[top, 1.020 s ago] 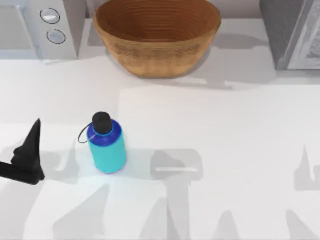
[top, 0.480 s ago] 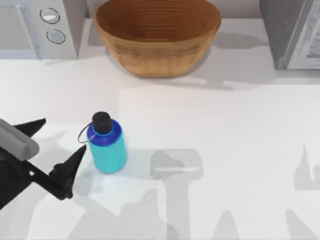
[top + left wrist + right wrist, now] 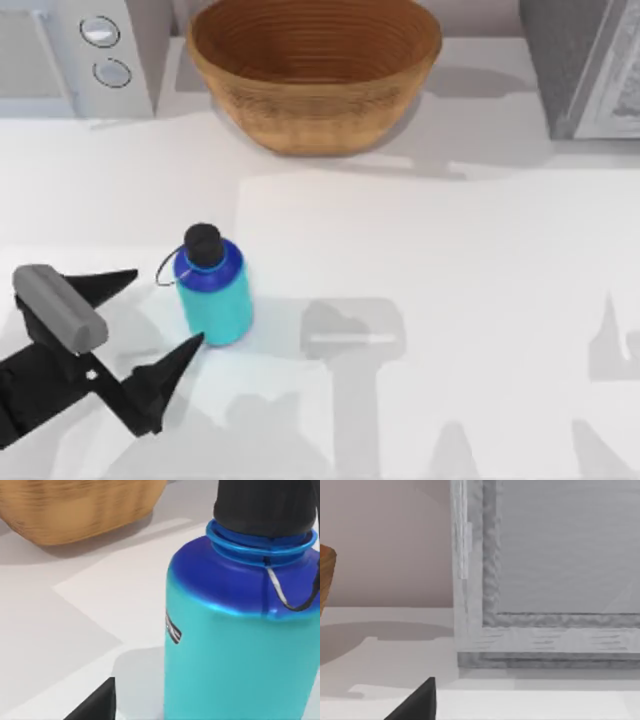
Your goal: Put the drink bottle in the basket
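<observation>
Jaws of the left gripper [image 3: 150, 320] stand apart, nothing between them yet; top view puts it just left of the drink bottle [image 3: 213, 288], one fingertip at the bottle's base, the other well off its left side. Bottle upright on the white table [image 3: 450, 260], well short of the basket [image 3: 314, 72], which sits at the table's back edge, right of a white appliance with two dials [image 3: 95, 50].

Left wrist view: bottle [image 3: 240, 645] close up, cap, blue shoulder and loop strap visible, basket [image 3: 75, 507] behind it, one dark fingertip [image 3: 97, 702] beside the bottle.

Right wrist view: grey framed panel [image 3: 545, 570] beside the basket's edge [image 3: 326, 575], one fingertip [image 3: 420, 702]; right jaws' state — cannot tell.
</observation>
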Robot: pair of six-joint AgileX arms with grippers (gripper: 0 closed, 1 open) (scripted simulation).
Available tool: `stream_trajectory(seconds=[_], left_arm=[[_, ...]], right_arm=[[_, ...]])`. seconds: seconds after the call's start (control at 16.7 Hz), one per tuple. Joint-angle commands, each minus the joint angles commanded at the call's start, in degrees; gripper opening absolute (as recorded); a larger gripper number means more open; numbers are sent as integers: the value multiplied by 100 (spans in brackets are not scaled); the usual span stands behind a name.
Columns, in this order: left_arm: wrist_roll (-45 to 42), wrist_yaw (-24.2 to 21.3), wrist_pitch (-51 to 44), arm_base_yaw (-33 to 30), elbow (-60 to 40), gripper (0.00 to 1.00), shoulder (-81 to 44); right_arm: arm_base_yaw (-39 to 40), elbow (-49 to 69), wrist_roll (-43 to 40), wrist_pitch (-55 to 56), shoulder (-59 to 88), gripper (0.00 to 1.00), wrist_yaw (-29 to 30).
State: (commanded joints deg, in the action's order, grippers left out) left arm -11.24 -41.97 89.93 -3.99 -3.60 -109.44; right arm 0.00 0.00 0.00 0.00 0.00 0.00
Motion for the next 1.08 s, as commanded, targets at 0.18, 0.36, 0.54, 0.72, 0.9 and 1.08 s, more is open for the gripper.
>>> stream_trajectory(seconds=[0.18, 0.36, 0.54, 0.72, 0.9, 1.08], left_arm=[[-5, -16, 31, -2, -3, 100, -39], [5, 7, 15, 5, 1, 100, -35], [100, 274, -18, -305, -329, 100, -244], [249, 723, -84, -776, -837, 100, -591], [357, 1075, -140, -1142, -1228, 100, -864], [373, 1131, -149, -1201, -1290, 100, -908]], right_arm=[[0, 0, 0, 0, 0, 100, 0], [0, 0, 0, 0, 0, 100, 0], [0, 0, 0, 0, 0, 100, 0], [0, 0, 0, 0, 0, 100, 0], [0, 0, 0, 0, 0, 100, 0], [0, 0, 0, 0, 0, 100, 0]])
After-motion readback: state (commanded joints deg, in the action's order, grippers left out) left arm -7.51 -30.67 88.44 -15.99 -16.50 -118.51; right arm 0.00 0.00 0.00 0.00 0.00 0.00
